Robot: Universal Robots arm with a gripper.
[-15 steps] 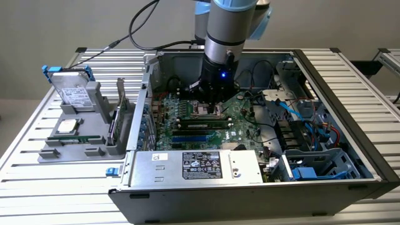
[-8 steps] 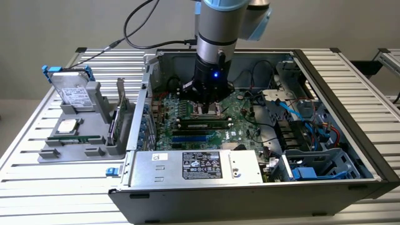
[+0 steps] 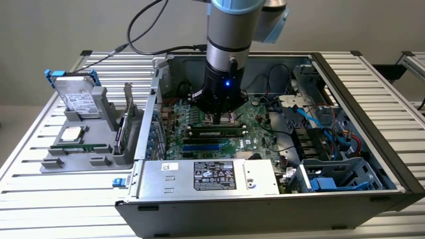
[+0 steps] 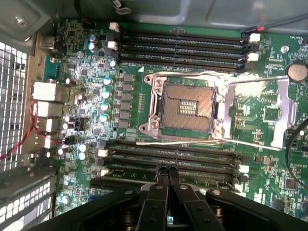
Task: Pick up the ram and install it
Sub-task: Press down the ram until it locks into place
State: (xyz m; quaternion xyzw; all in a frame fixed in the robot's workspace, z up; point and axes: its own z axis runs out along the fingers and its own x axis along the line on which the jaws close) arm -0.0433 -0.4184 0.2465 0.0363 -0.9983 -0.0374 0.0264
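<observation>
Arm reaches down into the open computer case [image 3: 371,149], the gripper [image 3: 220,119] just above the motherboard [image 4: 139,96]. Fingers [image 4: 161,180] are pressed together, tips just above the ram [image 3: 216,132]. The stick lies flat along a slot just beside the empty CPU socket [image 4: 186,107], on the side toward the power supply [image 3: 206,177]. My reading: closed fingers make a blunt pusher, for bearing down on the module to seat it rather than carrying it. The socket's lever and load plate stand open. The power supply bears a black label with white print, too small to read. A hard drive [image 3: 76,97] sits propped in a grey fixture outside the case, well apart.
</observation>
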